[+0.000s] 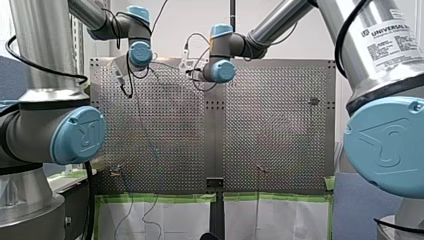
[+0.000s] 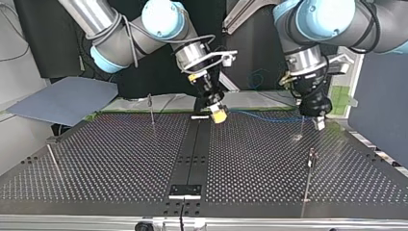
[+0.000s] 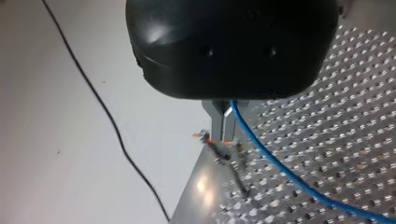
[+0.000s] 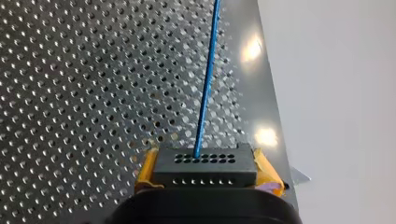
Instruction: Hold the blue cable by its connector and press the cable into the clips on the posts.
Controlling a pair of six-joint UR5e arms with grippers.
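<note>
Worktop (image 2: pixel 120 159) middle lies open; thin posts (image 2: pixel 151 109) stand toward its sides (cable (image 2: pixel 260 115) strung low along top view's far edge).

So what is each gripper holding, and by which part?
My right gripper holds the thin blue cable by its black block connector; my left gripper appears to pinch the same cable along its length.

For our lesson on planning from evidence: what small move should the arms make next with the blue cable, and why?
Probably ease my black, metal-fingered left tool down a little, pushing the thin blue cable into the small orange-marked clip just ahead of it. The cable runs taut from the black perforated connector held in my yellow-padded right tool, and seems not yet seated.
</note>
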